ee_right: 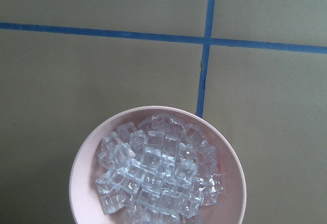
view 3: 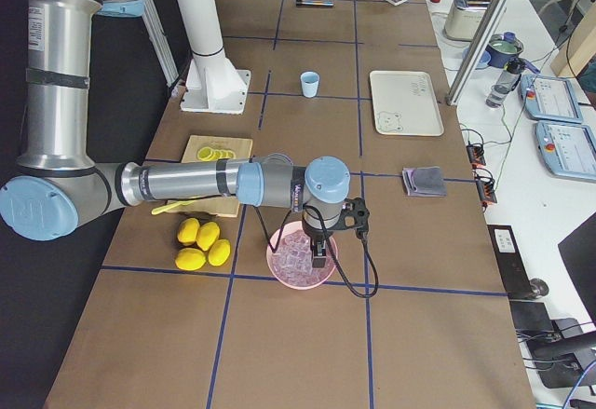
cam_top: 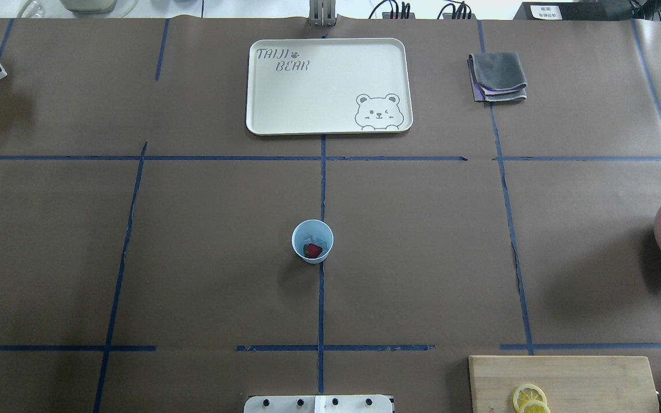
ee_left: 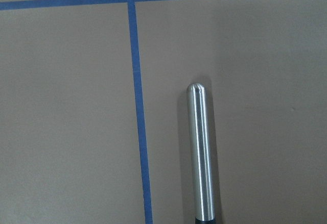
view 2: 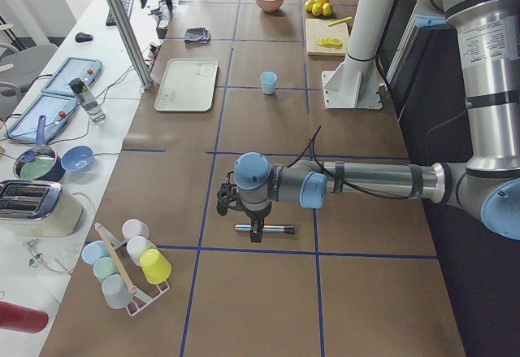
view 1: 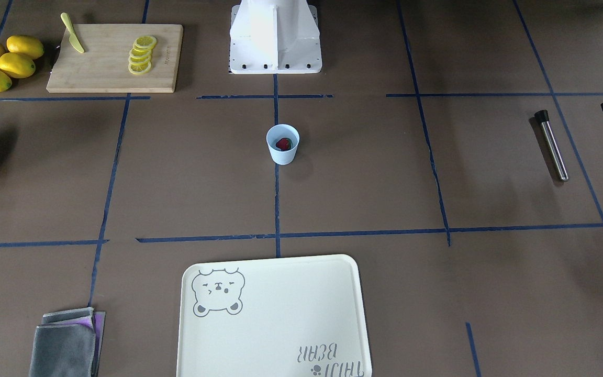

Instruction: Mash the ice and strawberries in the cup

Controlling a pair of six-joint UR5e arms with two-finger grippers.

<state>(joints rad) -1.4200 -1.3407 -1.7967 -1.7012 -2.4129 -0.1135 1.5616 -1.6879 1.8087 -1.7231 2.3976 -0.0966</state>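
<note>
Cup (view 1: 282,156), pale blue and handleless, stood upright with its mouth up at the centre of the front-facing frame, on a blue tape line (view 1: 276,199). It was judged light and thin-walled, likely to slide or tip under downward pressure, so a hold across the outer wall near mid-height was advised. One dark-red strawberry (cam_top: 312,250) lay inside, judged soft. A pale lump beside it could have been ice, but was too small to confirm. More ice (ee_right: 158,175), hard and probably slippery, filled the pink bowl (ee_right: 82,168) at the left edge of that frame. The muddler (view 1: 551,145), a stiff, smooth steel rod, lay flat at the right, its long axis running from the black cap at upper left to the rounded end at lower right. The left gripper (view 2: 256,228) hung over it and the right gripper (view 3: 318,258) over the bowl. Their jaws were wide apart.
</note>
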